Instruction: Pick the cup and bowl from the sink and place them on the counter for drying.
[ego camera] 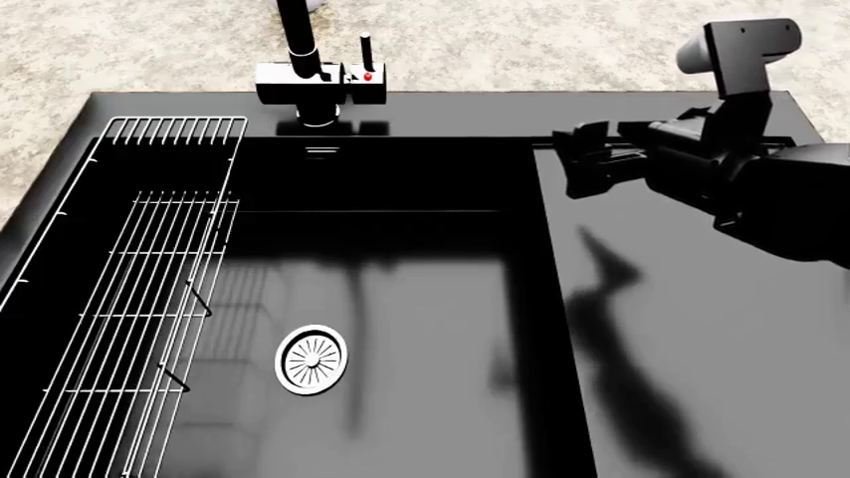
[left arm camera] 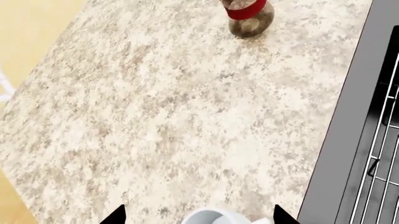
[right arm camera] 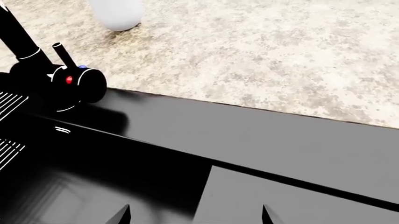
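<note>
From the head view, the sink (ego camera: 372,329) lies nearest us with neither cup nor bowl in its basin: only the chrome drain (ego camera: 315,359) at about seven o'clock and the white wire rack (ego camera: 146,269) along the nine o'clock side. We judge the bowl is not visible in any view.

At two o'clock our right pincer (ego camera: 579,164) hangs over the black drainboard (ego camera: 691,329), its fingers spread and empty, probably parked clear of the basin. Beyond it, at twelve o'clock, stands the faucet (ego camera: 317,75).

Our left pincer (left arm camera: 196,219) hovers over the beige surface (left arm camera: 174,116), fingers parted either side of the white cup (left arm camera: 215,217), which seems to stand between them; whether they touch it we cannot tell. Farther on stands a red-banded object (left arm camera: 248,14).
</note>
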Controlling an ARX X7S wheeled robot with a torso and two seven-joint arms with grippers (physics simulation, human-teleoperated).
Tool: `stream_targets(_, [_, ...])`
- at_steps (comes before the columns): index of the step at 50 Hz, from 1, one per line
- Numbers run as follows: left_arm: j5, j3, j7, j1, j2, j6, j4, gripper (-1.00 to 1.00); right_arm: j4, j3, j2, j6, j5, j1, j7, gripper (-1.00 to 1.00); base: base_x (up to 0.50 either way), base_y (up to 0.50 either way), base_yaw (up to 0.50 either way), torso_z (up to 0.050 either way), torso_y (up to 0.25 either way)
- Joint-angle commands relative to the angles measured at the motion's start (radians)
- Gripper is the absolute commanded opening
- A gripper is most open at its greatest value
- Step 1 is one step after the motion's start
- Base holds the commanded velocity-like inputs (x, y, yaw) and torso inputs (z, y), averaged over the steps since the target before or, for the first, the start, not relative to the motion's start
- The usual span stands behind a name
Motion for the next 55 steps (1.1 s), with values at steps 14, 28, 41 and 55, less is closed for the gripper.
stream_targets(14, [0.166, -0.090, 0.424, -0.001, 0.001, 0.135, 0.206, 1.00, -0.006, 0.006, -0.005, 0.019, 0.017, 0.012, 0.014, 1.00, 0.00, 0.00, 0.00, 0.000, 0.000])
stream_targets(28, [0.384, -0.020, 0.758, 0.136, 0.083, 0.458, 0.325, 1.00, -0.046, 0.030, 0.024, 0.004, 0.041, 0.001, 0.028, 1.00, 0.00, 0.00, 0.00, 0.000, 0.000])
stream_targets(41, [0.452, 0.028, 0.824, 0.260, 0.168, 0.715, 0.385, 1.00, -0.048, 0.038, 0.024, 0.017, 0.063, 0.010, 0.039, 1.00, 0.00, 0.00, 0.00, 0.000, 0.000])
stream_targets(55, [0.530, 0.040, 0.904, 0.293, 0.341, 0.755, 0.277, 1.00, -0.090, 0.038, 0.033, 0.040, 0.064, 0.029, 0.111, 1.00, 0.00, 0.00, 0.00, 0.000, 0.000])
